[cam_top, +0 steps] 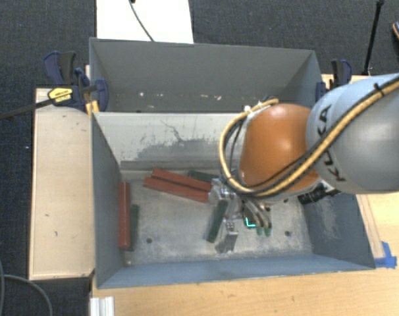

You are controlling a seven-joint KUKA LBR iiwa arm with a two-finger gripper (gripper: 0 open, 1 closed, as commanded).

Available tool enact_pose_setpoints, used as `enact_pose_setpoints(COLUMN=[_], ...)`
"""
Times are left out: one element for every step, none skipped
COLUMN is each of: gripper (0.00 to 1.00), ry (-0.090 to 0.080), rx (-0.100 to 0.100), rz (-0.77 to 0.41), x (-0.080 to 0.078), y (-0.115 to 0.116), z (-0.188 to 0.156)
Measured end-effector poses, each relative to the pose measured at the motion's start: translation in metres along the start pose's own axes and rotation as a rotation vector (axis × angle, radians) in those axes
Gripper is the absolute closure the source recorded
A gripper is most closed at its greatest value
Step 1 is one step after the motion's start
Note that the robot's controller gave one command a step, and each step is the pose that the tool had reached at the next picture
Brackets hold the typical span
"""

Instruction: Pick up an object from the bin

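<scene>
My gripper (236, 224) hangs low over the bin floor, right of the middle, under the arm's orange cover. A dark green bar (216, 222) leans against its left side, running from upper right to lower left; whether it is held cannot be made out. A small teal-green piece (251, 224) shows at the gripper's right side. Just up and left of it lies a pair of long red-brown bars (178, 182), slanting across the floor.
Another red-brown bar (124, 214) lies along the left wall with a short dark green stick (133, 215) beside it. A dark green piece (201, 175) rests behind the slanted bars near the back wall. The arm covers the bin's right part.
</scene>
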State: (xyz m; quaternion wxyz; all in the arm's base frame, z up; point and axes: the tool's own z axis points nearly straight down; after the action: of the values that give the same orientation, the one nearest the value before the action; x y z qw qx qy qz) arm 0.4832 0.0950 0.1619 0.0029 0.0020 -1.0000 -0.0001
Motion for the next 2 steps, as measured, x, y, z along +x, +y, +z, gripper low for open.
enact_pose_setpoints(gripper=[0.00,1.00], ry=[-0.002,-0.006], rx=[0.001,0.000], rz=[-0.236,-0.231], x=[-0.0266,-0.0276], y=[-0.0415,-0.0400], z=[0.0923,0.0899])
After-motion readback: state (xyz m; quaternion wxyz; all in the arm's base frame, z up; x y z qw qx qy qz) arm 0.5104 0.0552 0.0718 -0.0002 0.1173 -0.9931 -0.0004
